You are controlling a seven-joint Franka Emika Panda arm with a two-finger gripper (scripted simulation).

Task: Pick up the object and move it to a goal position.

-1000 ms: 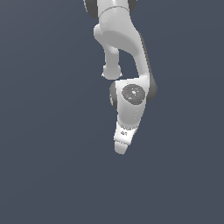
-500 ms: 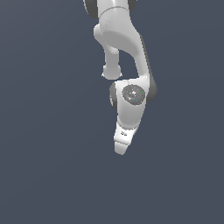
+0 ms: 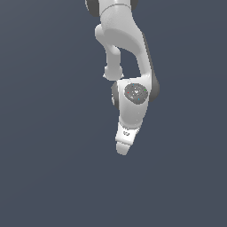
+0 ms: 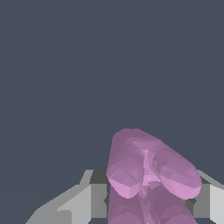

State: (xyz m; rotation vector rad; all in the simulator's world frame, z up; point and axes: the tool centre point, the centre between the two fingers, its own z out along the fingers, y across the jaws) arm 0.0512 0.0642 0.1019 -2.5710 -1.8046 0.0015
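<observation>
In the wrist view the object (image 4: 148, 170), a pink-purple cluster of lobed prongs, fills the gap between my two grey-white fingers (image 4: 85, 199), which press against its sides. My gripper (image 4: 151, 197) is shut on it. In the exterior view the white arm hangs down from above. The hand (image 3: 123, 148) points downward and slightly toward the exterior view's left. The object is hidden behind the hand there. No goal marker shows in either view.
A uniform dark grey-blue surface (image 3: 48, 177) surrounds the arm in both views. No other objects, containers or edges show.
The arm has barely shifted; the wrist joint sits a touch higher than a second ago. The hand keeps the same downward pose.
</observation>
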